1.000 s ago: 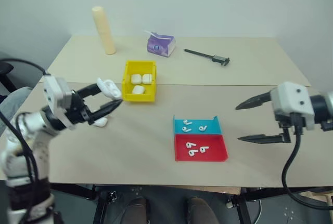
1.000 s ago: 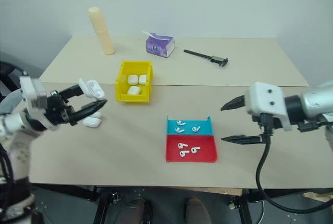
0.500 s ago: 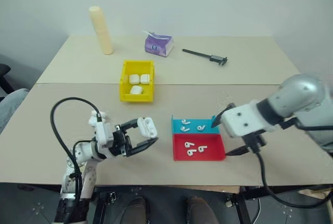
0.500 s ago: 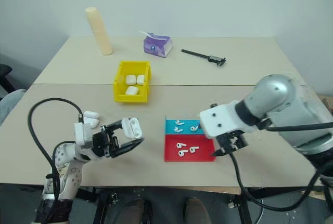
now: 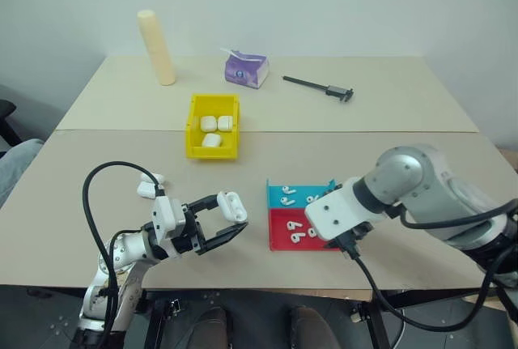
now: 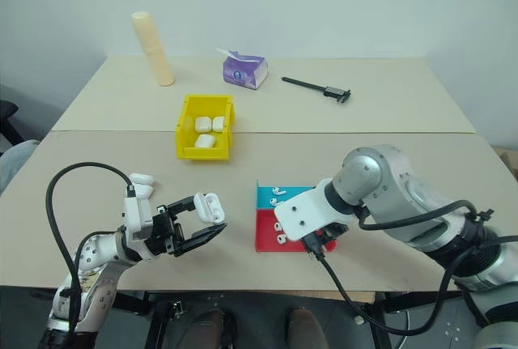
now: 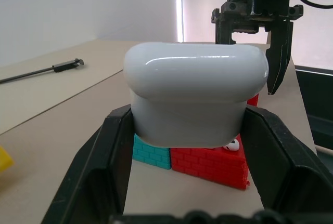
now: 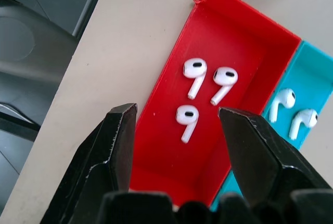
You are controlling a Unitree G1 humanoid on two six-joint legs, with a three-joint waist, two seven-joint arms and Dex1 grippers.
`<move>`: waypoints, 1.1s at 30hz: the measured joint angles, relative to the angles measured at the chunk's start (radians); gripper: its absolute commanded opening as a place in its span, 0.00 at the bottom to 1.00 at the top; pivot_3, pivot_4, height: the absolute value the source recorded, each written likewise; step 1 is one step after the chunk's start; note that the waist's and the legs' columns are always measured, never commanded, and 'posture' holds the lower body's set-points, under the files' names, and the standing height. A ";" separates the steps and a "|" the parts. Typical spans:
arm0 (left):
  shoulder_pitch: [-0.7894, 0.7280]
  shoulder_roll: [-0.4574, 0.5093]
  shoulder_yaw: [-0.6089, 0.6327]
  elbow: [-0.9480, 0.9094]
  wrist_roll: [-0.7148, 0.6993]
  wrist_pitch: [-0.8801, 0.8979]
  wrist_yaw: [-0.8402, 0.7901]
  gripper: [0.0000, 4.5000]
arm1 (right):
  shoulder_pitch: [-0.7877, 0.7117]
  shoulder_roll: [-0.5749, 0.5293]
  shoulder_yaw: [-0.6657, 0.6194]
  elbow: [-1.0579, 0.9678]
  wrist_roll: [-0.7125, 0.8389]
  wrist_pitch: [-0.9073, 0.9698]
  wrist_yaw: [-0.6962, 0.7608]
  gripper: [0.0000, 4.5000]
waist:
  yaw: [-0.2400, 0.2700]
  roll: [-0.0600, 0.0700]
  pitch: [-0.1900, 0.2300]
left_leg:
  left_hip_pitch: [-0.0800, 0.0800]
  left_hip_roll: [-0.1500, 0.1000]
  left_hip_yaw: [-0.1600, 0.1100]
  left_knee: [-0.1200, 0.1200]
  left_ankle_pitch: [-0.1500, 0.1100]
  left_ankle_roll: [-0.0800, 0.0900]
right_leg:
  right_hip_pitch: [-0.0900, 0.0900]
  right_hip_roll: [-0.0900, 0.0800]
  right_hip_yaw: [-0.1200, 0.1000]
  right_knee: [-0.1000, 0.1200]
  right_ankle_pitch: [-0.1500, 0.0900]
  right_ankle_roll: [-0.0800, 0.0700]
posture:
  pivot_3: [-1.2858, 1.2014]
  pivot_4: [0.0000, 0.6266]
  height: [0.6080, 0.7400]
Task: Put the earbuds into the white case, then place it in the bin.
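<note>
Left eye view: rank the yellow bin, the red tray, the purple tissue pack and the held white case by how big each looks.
1. Red tray and yellow bin: close in apparent size, and the tray sits nearer the camera, so unranked.
2. Purple tissue pack.
3. White case, held in the left gripper.

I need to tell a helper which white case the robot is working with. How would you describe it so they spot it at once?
Start at the tan table and find the near left edge, where the left tool hangs. The white case is clamped between its black fingers, off the tabletop. The other cases lie in the yellow bin or loose on the table.
</note>
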 measured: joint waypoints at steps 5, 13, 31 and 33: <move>0.002 0.001 -0.021 -0.003 0.004 0.000 0.024 0.62 | 0.000 0.057 0.061 0.056 -0.107 -0.011 -0.020 0.66 | 0.000 0.000 0.000 | 0.000 0.000 0.000 0.000 0.000 0.000 | 0.000 0.000 0.000 0.000 0.000 0.000 | 0.52 0.24 1.00; 0.011 0.005 -0.036 -0.006 0.026 0.001 0.062 0.62 | 0.000 0.098 0.093 0.137 -0.212 -0.070 -0.024 0.66 | 0.000 0.000 0.000 | 0.000 0.000 0.001 0.000 0.000 0.000 | 0.000 0.000 0.000 0.000 0.000 -0.001 | 0.52 0.24 1.00; 0.022 0.024 -0.040 -0.037 0.030 0.023 0.140 0.62 | 0.041 0.152 0.110 0.194 -0.311 -0.155 -0.016 0.45 | -0.001 0.000 0.000 | 0.001 0.000 0.001 0.000 0.000 0.000 | 0.001 0.000 -0.001 0.000 0.000 -0.001 | 0.52 0.24 1.00; 0.022 0.025 -0.041 -0.037 0.031 0.023 0.143 0.62 | 0.043 0.154 0.108 0.194 -0.319 -0.156 -0.018 0.45 | -0.001 0.000 0.000 | 0.001 0.000 0.002 0.000 0.000 0.000 | 0.001 0.000 -0.001 0.000 0.000 -0.001 | 0.52 0.24 1.00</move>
